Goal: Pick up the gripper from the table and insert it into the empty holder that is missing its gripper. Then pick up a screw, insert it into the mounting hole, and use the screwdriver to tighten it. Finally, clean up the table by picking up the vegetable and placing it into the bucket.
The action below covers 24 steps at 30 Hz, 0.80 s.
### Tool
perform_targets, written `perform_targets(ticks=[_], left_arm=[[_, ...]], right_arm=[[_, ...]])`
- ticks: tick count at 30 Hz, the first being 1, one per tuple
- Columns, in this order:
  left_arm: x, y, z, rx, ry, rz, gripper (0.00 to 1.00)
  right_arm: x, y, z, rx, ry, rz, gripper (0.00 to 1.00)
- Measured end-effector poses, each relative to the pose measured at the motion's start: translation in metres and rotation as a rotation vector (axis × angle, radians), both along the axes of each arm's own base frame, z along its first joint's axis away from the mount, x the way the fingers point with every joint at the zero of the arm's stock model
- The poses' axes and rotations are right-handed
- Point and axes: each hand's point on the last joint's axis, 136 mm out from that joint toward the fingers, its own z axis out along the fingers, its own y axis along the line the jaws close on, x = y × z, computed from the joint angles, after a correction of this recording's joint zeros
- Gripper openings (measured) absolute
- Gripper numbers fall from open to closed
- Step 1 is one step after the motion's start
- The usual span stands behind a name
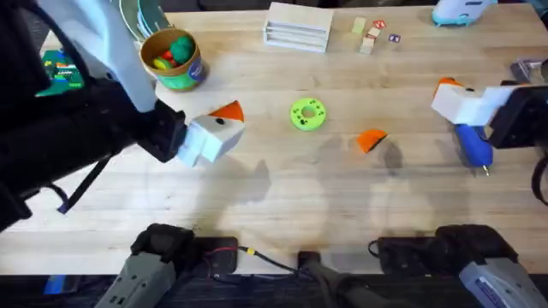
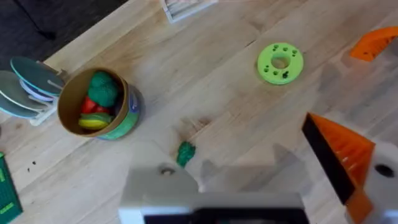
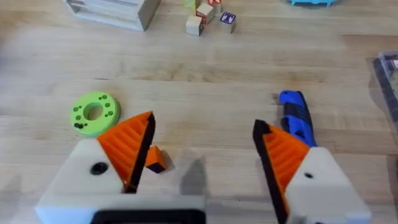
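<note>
the right tool (image 3: 202,165) stands spread, two ribbed orange wedges on white angular blocks, over the blue pen-shaped screwdriver (image 3: 297,119). the left tool (image 2: 261,186) shows one orange pad; its other holder (image 2: 163,186) is bare white plastic, so i cannot tell its state. the loose orange gripper (image 1: 372,139) lies on the pale wood worktop (image 1: 282,201), near a green ring-shaped disc (image 1: 307,114). the vegetable (image 2: 185,153) lies near the round bucket (image 2: 127,115).
</note>
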Motion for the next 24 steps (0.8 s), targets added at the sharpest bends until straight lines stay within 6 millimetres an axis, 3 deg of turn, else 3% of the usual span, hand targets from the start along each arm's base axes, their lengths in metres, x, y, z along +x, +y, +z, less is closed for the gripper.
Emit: perform_targets(ticks=[14, 19, 24], left_arm=[[0.006, -0.018, 0.023, -0.047, -0.104, -0.082, 0.993], [0.003, -0.02, 0.041, -0.079, -0.251, -0.097, 0.993], [-0.002, -0.019, 0.038, -0.103, -0.4, -0.101, 0.992]], right_arm=[[0.0, 0.0, 0.0, 0.0, 0.0, 0.0, 0.992], [0.0, 0.0, 0.0, 0.0, 0.0, 0.0, 0.992], [0.0, 0.0, 0.0, 0.0, 0.0, 0.0, 0.992]])
